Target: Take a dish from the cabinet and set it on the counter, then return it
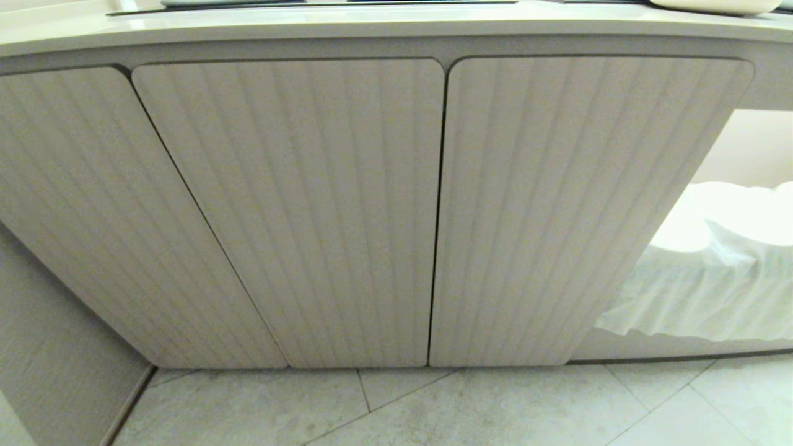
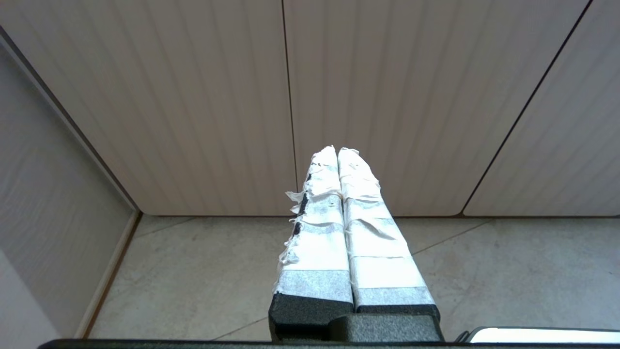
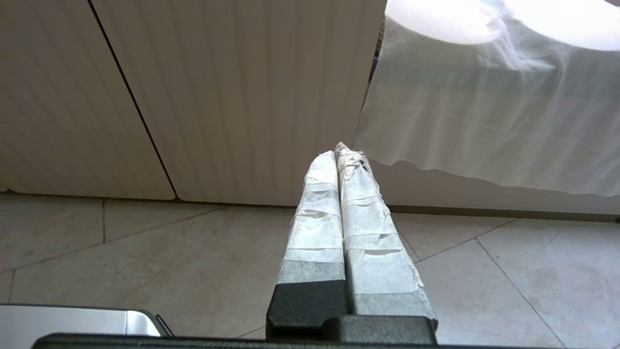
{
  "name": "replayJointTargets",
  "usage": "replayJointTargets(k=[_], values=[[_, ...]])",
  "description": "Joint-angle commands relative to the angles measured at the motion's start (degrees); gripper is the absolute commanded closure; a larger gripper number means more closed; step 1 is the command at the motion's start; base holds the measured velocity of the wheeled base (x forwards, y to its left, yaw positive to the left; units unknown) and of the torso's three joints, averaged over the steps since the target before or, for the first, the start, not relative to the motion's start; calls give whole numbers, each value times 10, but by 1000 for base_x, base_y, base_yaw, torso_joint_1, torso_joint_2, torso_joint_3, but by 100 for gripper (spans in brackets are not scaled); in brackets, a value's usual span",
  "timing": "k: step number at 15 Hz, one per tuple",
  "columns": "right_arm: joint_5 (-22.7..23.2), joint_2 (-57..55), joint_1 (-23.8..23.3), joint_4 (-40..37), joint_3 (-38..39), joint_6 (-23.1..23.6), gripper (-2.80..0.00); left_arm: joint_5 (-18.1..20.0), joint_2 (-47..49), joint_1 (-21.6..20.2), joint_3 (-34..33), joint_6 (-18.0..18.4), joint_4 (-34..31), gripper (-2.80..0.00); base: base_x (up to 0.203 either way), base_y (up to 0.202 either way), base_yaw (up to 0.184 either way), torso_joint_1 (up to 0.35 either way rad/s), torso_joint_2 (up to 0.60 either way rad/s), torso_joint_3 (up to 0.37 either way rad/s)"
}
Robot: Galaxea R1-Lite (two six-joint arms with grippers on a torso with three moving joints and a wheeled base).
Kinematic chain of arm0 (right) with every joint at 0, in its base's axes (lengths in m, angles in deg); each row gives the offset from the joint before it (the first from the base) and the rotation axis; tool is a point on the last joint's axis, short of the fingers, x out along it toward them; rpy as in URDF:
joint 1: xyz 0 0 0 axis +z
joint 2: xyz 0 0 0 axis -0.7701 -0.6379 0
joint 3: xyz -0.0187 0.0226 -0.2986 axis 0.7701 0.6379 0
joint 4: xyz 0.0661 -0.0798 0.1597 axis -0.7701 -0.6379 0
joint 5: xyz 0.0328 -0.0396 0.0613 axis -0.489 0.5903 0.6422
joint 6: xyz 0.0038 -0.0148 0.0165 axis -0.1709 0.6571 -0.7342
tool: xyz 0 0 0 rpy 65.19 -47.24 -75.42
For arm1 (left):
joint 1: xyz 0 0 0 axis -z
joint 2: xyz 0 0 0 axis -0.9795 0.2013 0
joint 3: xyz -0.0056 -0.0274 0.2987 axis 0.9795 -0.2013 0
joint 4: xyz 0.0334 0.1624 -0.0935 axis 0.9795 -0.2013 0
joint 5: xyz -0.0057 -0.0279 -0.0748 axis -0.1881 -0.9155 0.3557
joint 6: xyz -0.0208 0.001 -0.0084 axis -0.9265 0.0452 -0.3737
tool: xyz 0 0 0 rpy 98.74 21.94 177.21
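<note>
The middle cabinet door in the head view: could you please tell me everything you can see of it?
The middle cabinet door is a pale beige panel with fine vertical ribs and rounded upper corners, matte and wood-like in look. It is shut, flush with the like doors on either side, with thin dark gaps between them. It sits right under the counter edge, and its bottom edge ends just above the tiled floor. No handle or label shows on it, and nothing touches it.

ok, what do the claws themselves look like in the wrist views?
Both match: the left claw and right claw each have two long tapering fingers wrapped in white, frayed tape bands, greyer toward the base, on a matte black block mount. No cables or markings show. A pale metallic edge sits beside each mount.
</note>
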Motion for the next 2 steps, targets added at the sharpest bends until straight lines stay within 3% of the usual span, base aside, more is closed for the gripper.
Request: replayJointTargets(k=[1, 2], values=[[0, -1, 0, 0, 0, -15, 0, 0, 0, 0, 0, 0, 0, 0, 0, 0, 0, 0, 0, 0], [0, -1, 0, 1, -1, -29, 0, 0, 0, 0, 0, 0, 0, 0, 0, 0, 0, 0, 0, 0]])
